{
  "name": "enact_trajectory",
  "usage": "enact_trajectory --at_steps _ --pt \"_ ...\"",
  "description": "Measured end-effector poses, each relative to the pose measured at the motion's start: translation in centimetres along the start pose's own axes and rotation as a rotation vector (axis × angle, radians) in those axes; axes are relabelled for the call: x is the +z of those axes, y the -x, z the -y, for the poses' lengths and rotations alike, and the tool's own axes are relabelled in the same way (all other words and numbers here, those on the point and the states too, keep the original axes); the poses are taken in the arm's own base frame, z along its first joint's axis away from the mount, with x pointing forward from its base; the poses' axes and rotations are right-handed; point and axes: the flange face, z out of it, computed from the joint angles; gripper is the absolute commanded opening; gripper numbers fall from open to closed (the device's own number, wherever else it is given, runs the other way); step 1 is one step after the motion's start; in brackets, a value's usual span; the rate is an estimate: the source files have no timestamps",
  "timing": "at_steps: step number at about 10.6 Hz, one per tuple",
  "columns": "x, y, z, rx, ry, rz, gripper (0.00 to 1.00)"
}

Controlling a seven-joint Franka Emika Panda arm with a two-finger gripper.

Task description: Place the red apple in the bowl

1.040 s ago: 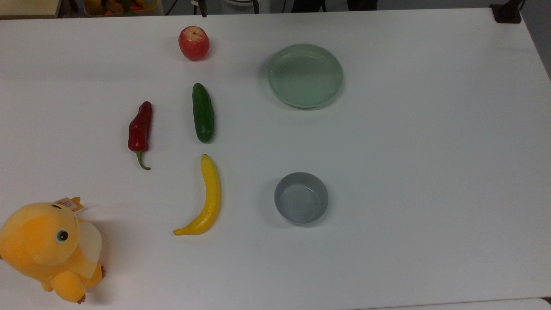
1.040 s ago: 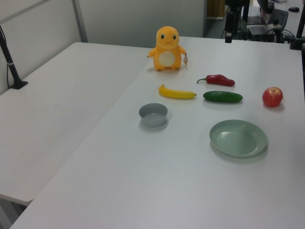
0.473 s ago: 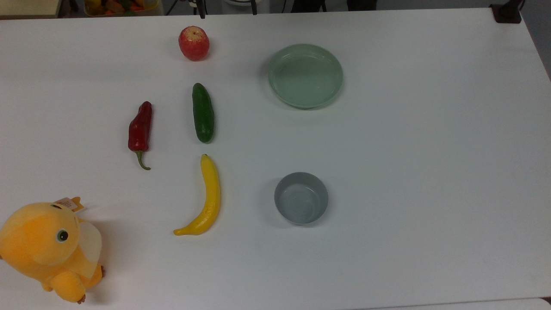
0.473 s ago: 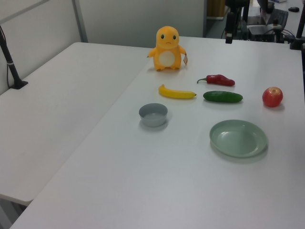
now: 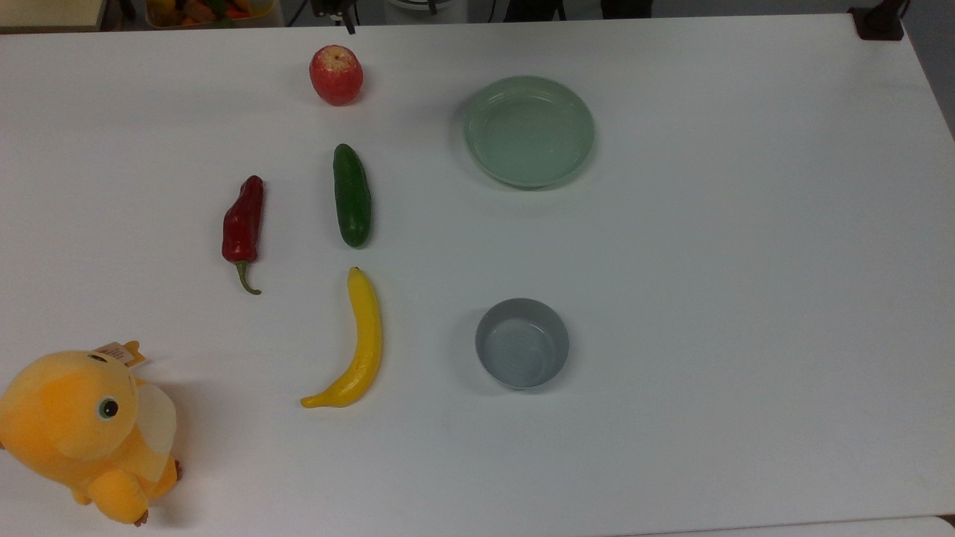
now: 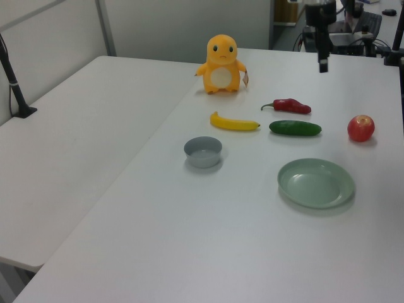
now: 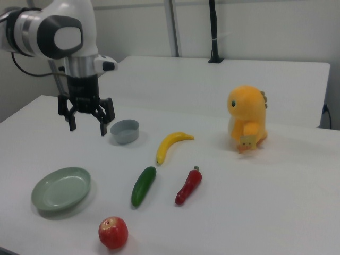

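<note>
Gripper (image 7: 86,129) fingers spread, holding nothing. Red apple (image 7: 113,232) looks rigid, smooth, probably light: pinch across its widest middle. Bowl (image 7: 125,130) clearly wider; release centred.

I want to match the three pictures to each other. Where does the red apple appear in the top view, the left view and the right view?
Top view: the red apple lies near the upper edge, left of centre.
Left view: it lies at the far right, at mid height.
Right view: it lies at the bottom, left of centre.
Shared landmark: the cucumber, the thing nearest the apple in all three views.
</note>
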Motion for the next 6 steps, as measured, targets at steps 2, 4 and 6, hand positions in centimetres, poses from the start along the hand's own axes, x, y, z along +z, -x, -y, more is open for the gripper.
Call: enact_trajectory --at_steps 2,4,6 --pt "2.5 0.7 -1.1 -0.04 0.036 0.089 1.0" --pt "5.5 1.4 -1.8 -0.088 0.064 0.191 1.0" --pt "8.2 2.2 -2.6 -0.103 0.083 0.267 1.0"
